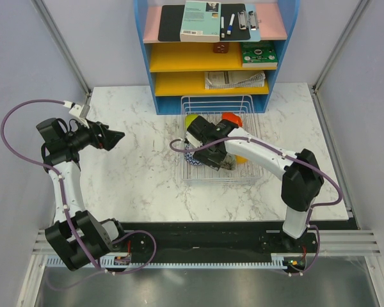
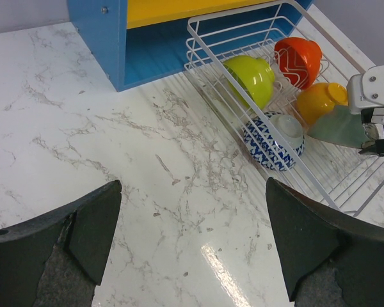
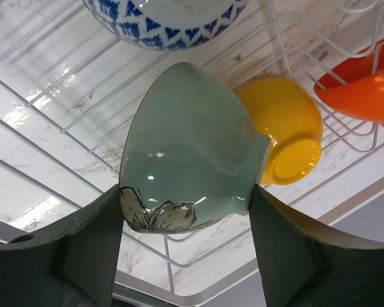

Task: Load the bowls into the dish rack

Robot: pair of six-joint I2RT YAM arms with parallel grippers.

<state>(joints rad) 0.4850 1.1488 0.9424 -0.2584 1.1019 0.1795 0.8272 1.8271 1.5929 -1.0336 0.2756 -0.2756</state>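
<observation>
The right gripper [image 3: 187,208] pinches the pale mint bowl [image 3: 192,147] between its two fingers and holds it tilted, low inside the dish rack [image 2: 345,176], just beside the yellow bowl [image 3: 288,128] and the blue-white patterned bowl [image 3: 166,19]. The step in hand seems to be setting this bowl down, so the next move calls for lowering it onto the wires and then spreading the fingers without pushing the neighbours. The left gripper [image 1: 115,137] hovers over the table [image 2: 115,128] with its fingers spread wide, holding nothing, well apart from the rack.
</observation>
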